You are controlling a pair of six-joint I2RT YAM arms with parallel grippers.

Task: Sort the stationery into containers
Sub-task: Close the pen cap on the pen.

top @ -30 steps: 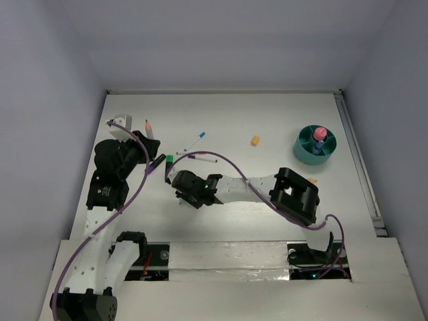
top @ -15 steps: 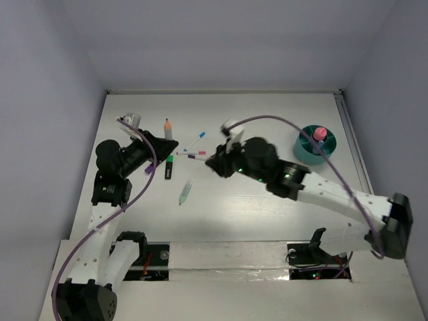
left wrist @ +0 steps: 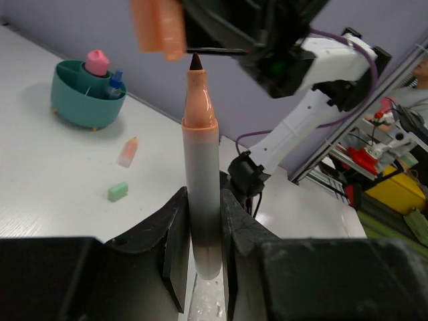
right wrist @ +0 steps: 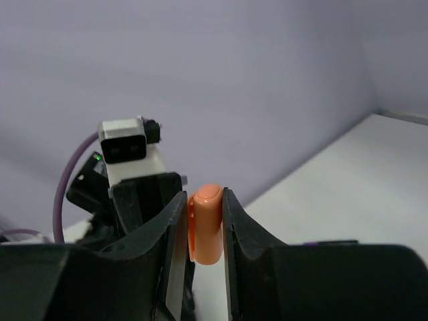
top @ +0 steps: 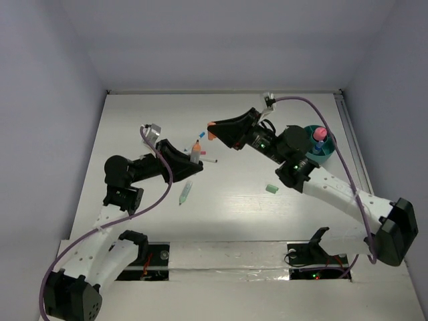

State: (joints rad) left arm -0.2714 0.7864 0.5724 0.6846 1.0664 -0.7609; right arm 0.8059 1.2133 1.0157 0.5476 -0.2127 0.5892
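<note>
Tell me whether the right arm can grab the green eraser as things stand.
Probably not: the right pincer is shut on the orange cap, and the eraser lies far back from it, beside its own forearm.

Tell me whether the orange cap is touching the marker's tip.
Apart. The left wrist view shows the orange cap just above and left of the dark tip of the marker, with a sliver of background between them.

Marker (left wrist: 199, 134) upright in left hand (left wrist: 202, 221) near table (top: 234, 214) centre, cap (right wrist: 205, 231) in right hand (right wrist: 204, 214) just off its tip at 1 o'clock, not touching, divided holder (left wrist: 77, 107) at 3 o'clock by right edge, eraser (top: 271, 189) on table at 4 o'clock, pen (top: 185, 193) lying at 6 o'clock
</note>
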